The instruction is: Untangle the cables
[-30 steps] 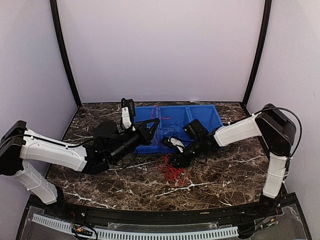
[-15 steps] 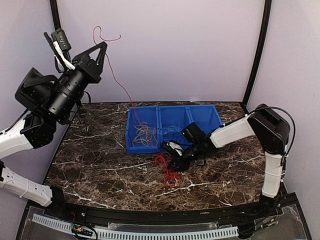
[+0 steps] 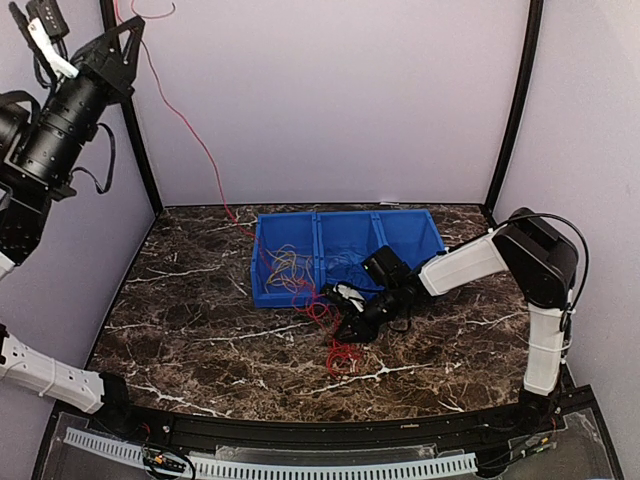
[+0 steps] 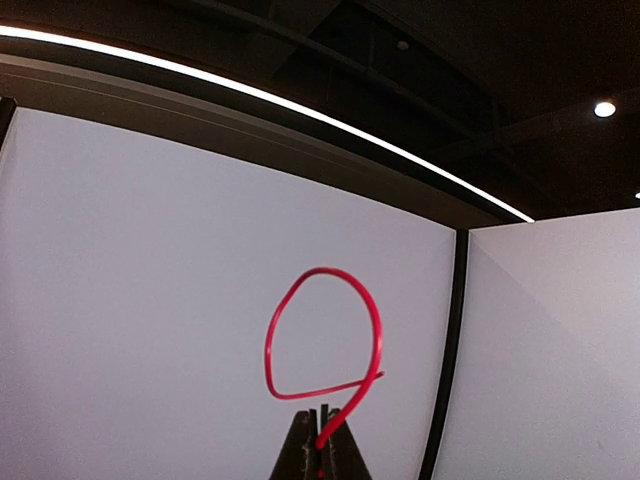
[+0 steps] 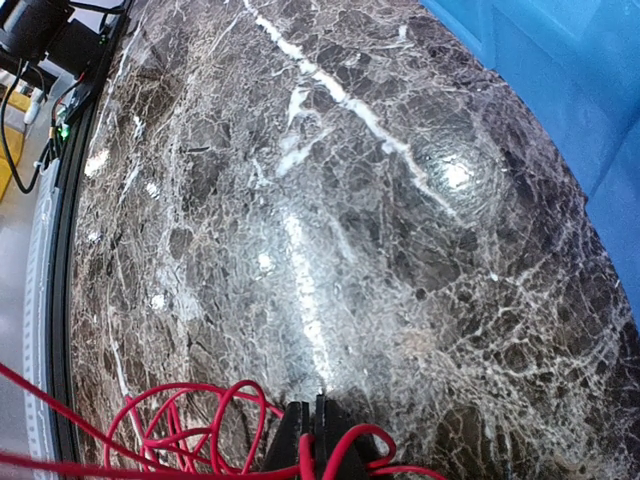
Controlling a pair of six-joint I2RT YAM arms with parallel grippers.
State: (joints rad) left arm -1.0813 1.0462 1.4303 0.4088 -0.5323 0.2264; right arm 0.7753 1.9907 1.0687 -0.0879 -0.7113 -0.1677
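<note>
Support surface: one table [image 3: 200, 330], dark brown marble-pattern top with white veining, glossy, reflecting the overhead light. A black rail runs along its near edge.

Directly on it: one blue bin [image 3: 410, 232], three compartments, standing toward the far side, about centre. Just in front of the bin's front wall, a loose heap of red cables [image 3: 343, 355] lies on the bare top, with strands trailing back to the wall.
</note>
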